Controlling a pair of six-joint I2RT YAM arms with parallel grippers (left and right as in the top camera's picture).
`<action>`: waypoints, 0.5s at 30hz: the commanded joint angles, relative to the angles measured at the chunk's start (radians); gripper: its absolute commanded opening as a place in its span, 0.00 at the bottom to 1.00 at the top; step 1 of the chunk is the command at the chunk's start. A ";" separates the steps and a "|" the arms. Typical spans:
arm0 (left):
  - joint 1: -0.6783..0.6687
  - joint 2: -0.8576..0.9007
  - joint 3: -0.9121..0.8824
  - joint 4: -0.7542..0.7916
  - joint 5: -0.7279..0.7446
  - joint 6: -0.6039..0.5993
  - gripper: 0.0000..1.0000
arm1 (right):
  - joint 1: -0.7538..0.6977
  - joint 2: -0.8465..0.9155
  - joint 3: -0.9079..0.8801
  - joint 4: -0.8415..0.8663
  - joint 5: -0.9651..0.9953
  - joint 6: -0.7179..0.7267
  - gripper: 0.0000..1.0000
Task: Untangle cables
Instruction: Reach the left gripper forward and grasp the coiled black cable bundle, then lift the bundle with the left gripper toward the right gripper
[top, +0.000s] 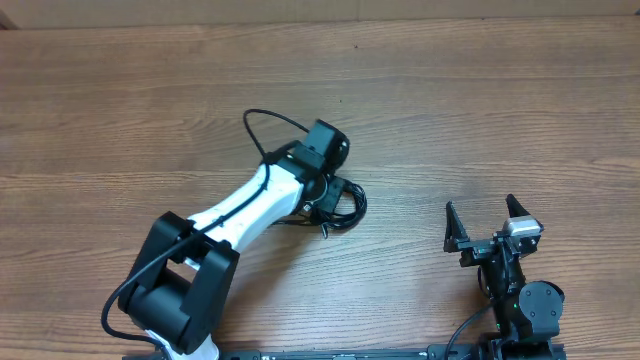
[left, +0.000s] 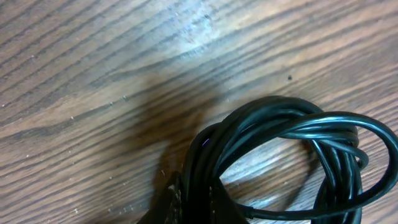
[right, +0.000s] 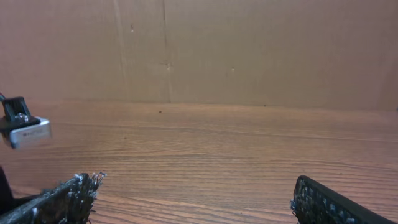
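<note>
The cables (top: 347, 205) lie as one bunch of thin black loops near the table's middle. In the left wrist view the cables (left: 292, 140) fill the lower right as glossy coils. My left gripper (top: 326, 200) reaches down onto the left side of the bunch. Its dark fingers (left: 171, 202) press together on several strands, so my left gripper (left: 199, 196) is shut on the cables. My right gripper (top: 482, 216) stands wide open at the right front, well apart from the bunch. Only bare wood shows between the pads of the right gripper (right: 196, 196).
The wooden table (top: 450, 110) stretches away on all sides. A brown cardboard wall (right: 249, 50) stands along its far edge. The left arm's own thicker black wire (top: 262, 125) arches above its wrist.
</note>
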 joint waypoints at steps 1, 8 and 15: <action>-0.021 0.013 0.021 -0.004 -0.087 0.034 0.04 | -0.001 -0.009 -0.011 0.006 0.010 -0.005 1.00; -0.031 0.013 0.021 -0.029 -0.087 0.034 0.04 | -0.001 -0.009 -0.011 0.006 0.010 -0.005 1.00; -0.030 0.013 0.021 -0.039 -0.087 0.035 0.04 | -0.001 -0.009 -0.011 0.006 0.010 -0.005 1.00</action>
